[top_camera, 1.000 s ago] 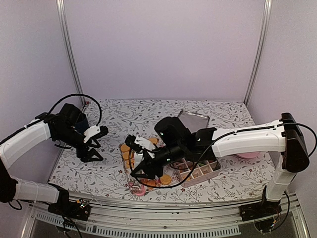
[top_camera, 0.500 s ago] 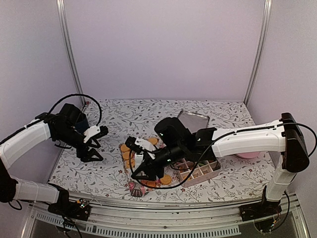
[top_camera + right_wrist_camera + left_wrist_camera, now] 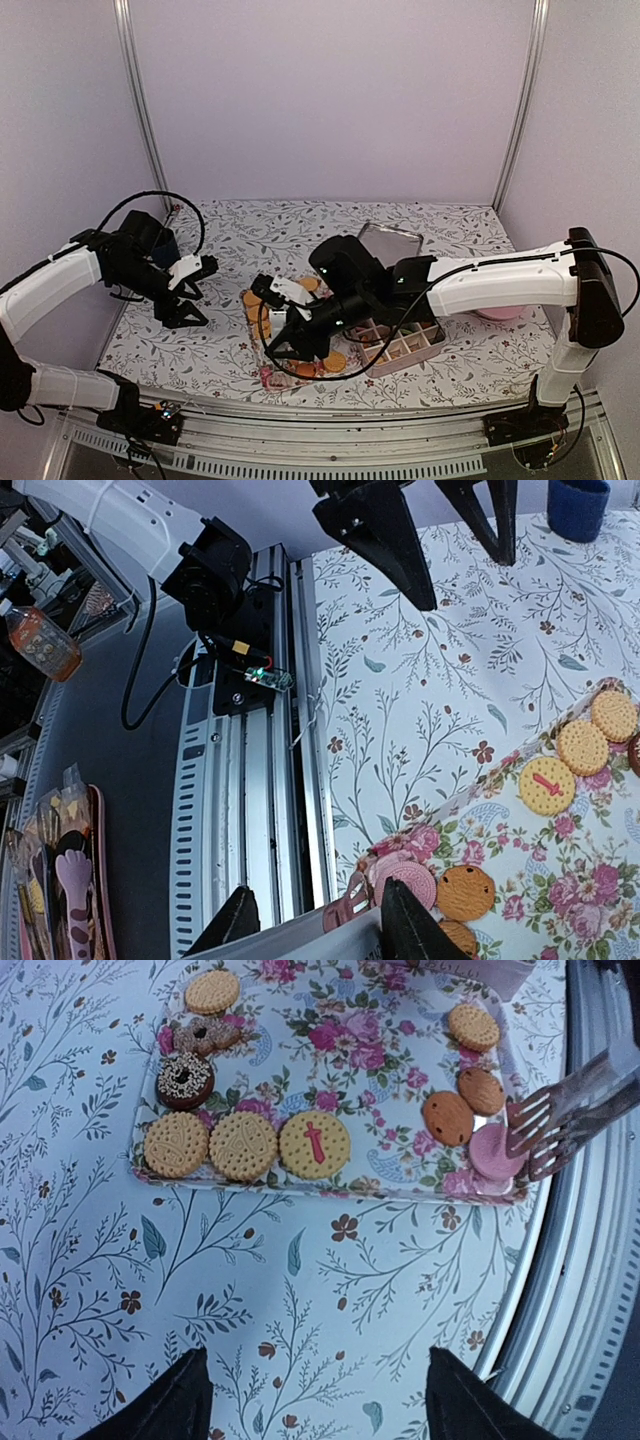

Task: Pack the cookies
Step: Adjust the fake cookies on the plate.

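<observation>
Near the front edge of the counter [image 3: 100, 1260], the cookies [image 3: 243, 1145] lie on a floral tray [image 3: 350, 1050], with a tan row at one end and a few more plus a pink cookie [image 3: 492, 1152] at the other. My left hand [image 3: 186, 316] hangs open beside the tray. My right hand [image 3: 322, 925] straddles a silver forked tool [image 3: 560, 1110] touching the pink cookie; I cannot tell if it grips.

The right tool [image 3: 281, 347] has stayed in place, and its jaws have been brought closer together.
</observation>
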Action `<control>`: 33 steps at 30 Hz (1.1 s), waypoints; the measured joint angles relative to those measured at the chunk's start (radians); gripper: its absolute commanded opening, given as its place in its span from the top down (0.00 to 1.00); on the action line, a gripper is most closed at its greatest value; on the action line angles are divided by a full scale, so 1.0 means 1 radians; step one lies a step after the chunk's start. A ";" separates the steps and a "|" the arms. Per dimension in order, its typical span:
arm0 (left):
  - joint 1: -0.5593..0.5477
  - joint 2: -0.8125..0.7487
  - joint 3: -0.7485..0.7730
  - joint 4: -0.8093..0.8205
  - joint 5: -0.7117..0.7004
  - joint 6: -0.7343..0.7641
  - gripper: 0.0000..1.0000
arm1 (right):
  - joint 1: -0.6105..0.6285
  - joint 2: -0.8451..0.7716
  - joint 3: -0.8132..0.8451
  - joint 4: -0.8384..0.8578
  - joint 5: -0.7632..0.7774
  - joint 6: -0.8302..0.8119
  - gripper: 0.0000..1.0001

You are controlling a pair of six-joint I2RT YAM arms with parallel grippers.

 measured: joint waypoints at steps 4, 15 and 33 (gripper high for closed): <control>0.000 -0.007 -0.002 0.000 0.000 0.000 0.27 | -0.005 0.000 0.015 0.000 0.018 0.003 0.67; 0.000 -0.014 -0.010 0.001 0.000 0.000 0.27 | -0.026 0.000 0.017 0.001 0.029 0.036 0.93; 0.000 -0.026 -0.018 0.002 -0.002 0.002 0.27 | -0.026 0.019 0.021 0.046 0.093 0.072 0.50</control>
